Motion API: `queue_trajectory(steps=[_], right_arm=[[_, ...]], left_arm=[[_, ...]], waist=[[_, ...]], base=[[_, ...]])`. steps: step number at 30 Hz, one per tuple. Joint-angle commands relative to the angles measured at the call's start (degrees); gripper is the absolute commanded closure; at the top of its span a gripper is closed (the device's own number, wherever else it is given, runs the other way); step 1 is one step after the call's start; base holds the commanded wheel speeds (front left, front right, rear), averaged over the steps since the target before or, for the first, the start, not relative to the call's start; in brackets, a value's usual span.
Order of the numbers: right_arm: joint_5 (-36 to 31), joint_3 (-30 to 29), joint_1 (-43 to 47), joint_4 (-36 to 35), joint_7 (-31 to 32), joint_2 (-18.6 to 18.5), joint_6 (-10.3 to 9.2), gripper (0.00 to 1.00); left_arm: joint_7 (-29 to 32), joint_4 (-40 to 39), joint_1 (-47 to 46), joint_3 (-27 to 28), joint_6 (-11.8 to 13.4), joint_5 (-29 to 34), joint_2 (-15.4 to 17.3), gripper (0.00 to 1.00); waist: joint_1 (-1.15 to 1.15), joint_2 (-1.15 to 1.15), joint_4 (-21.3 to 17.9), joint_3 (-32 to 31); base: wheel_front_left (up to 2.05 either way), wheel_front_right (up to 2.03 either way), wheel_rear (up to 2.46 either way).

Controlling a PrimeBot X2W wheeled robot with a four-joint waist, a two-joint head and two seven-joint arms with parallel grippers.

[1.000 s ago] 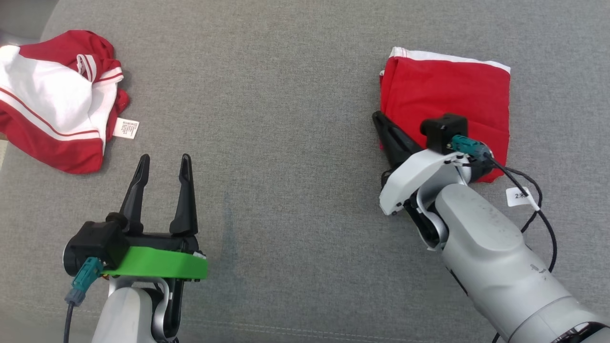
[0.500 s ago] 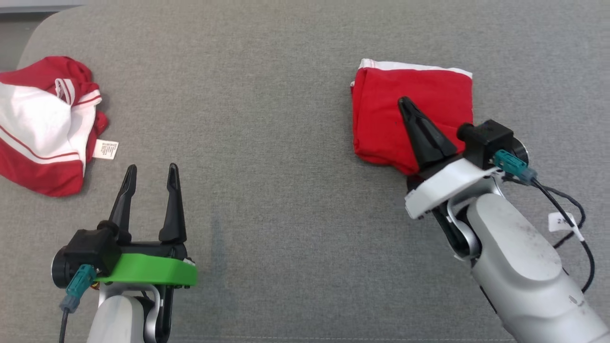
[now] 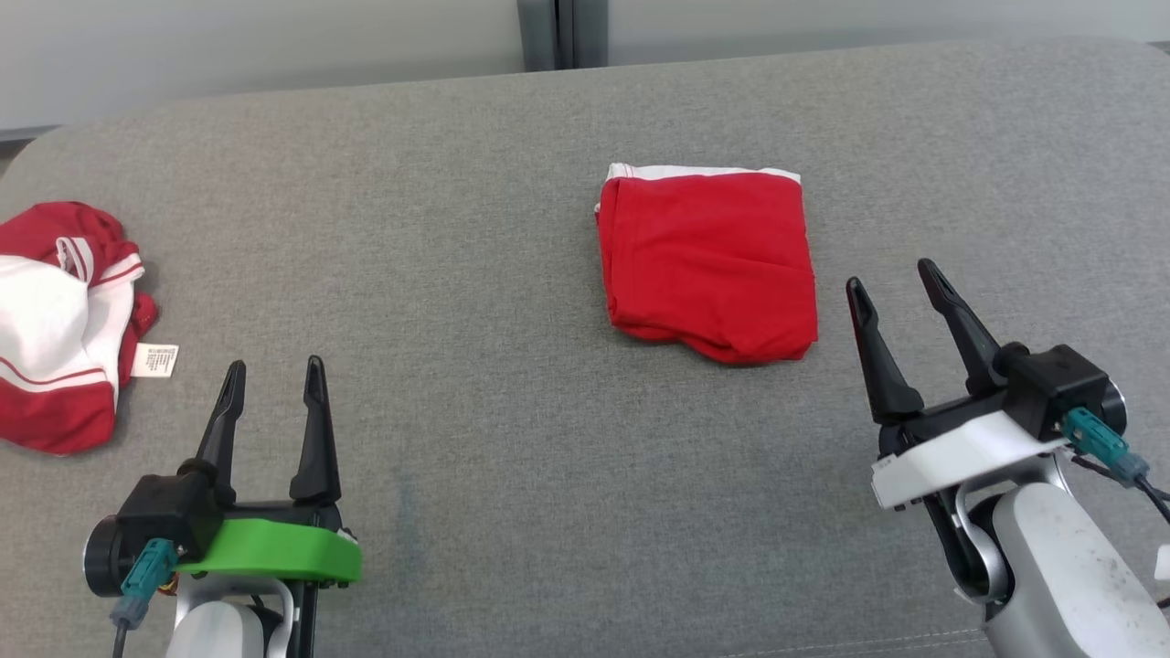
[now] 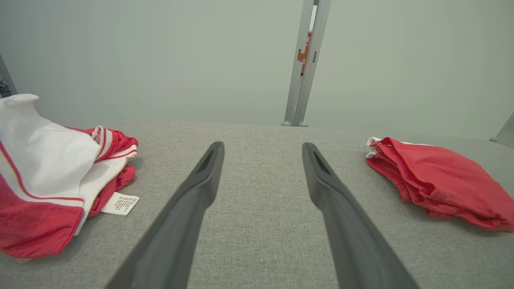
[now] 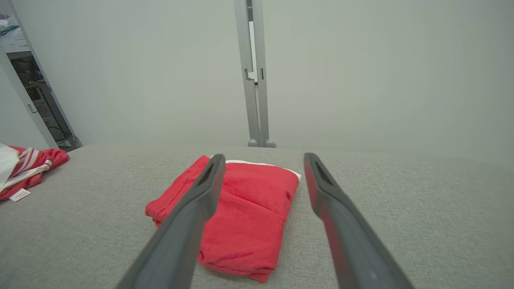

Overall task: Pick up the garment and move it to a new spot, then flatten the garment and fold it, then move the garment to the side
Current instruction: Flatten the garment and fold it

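Observation:
The folded red garment (image 3: 711, 263) with a white band along its far edge lies flat on the grey cushion, right of centre; it also shows as a neat square (image 5: 237, 212) in the right wrist view and at the right (image 4: 437, 180) of the left wrist view. My right gripper (image 3: 891, 279) stands open, empty, just right of and nearer than the garment, apart from it. My left gripper (image 3: 274, 375) is open and empty at the lower left, over bare cushion.
A crumpled red-and-white garment (image 3: 64, 324) with a white care label (image 3: 154, 359) lies at the cushion's left edge. A grey metal post (image 3: 560, 32) stands behind the cushion's back edge, before a pale wall.
My right gripper let go of the red garment, opened, and drew back to its near right. The head camera tilted up, so the whole scene shifted down and left.

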Motion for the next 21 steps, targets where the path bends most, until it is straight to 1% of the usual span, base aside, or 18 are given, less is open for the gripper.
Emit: queue_trajectory(steps=[1,12,21], right_arm=[[-0.58,-0.68,1.42,-1.11,-0.16,0.41,0.01,0.0],[-2.57,-6.58,10.35,-5.99,-0.16,3.85,0.01,0.0],[-3.67,-7.78,13.27,-6.58,-0.17,3.87,0.01,0.0]], left_arm=[[-0.01,0.07,1.0,0.38,-0.07,0.27,0.16,0.0],[-0.02,0.39,3.57,1.38,0.05,1.0,0.16,0.0],[-0.02,0.47,4.84,2.28,0.31,1.59,0.16,0.0]], waist=[[0.0,0.0,-1.2,-1.25],[0.0,0.0,-0.83,-4.49],[0.0,0.0,0.05,-5.83]], base=[[0.0,0.0,0.0],[0.0,0.0,0.0],[0.0,0.0,0.0]])
